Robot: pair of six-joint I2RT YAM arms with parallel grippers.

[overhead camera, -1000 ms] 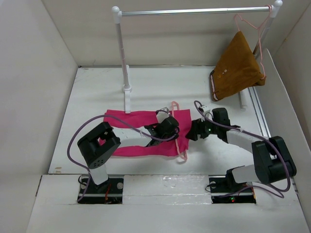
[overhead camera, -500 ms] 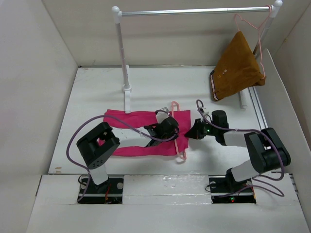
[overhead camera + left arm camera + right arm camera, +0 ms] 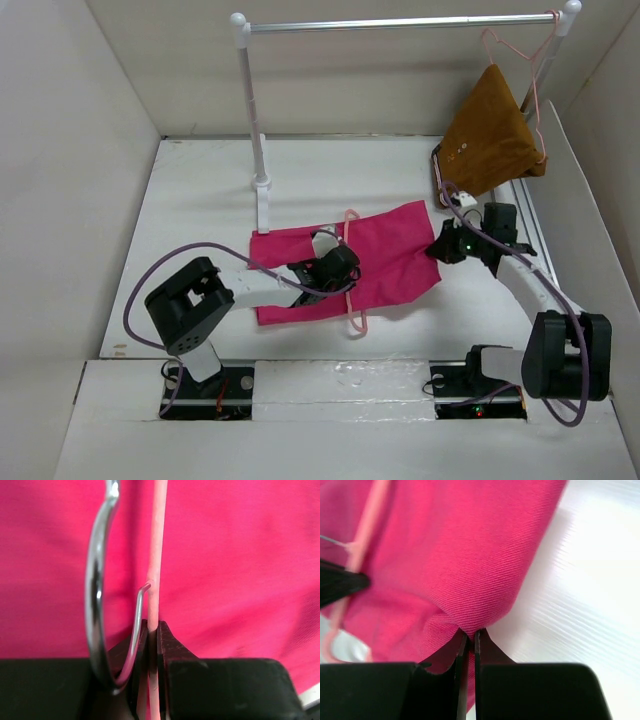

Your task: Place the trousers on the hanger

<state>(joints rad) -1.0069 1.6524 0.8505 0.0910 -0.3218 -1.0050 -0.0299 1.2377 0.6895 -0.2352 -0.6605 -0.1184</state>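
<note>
Our left gripper [image 3: 152,630] is pinched tight on the thin pink bar of the hanger [image 3: 157,555], which lies across the trousers [image 3: 395,255] spread mid-table. Our right gripper [image 3: 468,636] is clamped on a fold at the trousers' right edge, seemingly held just above the white table [image 3: 200,200].

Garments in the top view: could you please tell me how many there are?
2. The magenta trousers lie spread on the table near the middle. The mustard-brown garment hangs below the rail at its far right end. None appears hidden.
</note>
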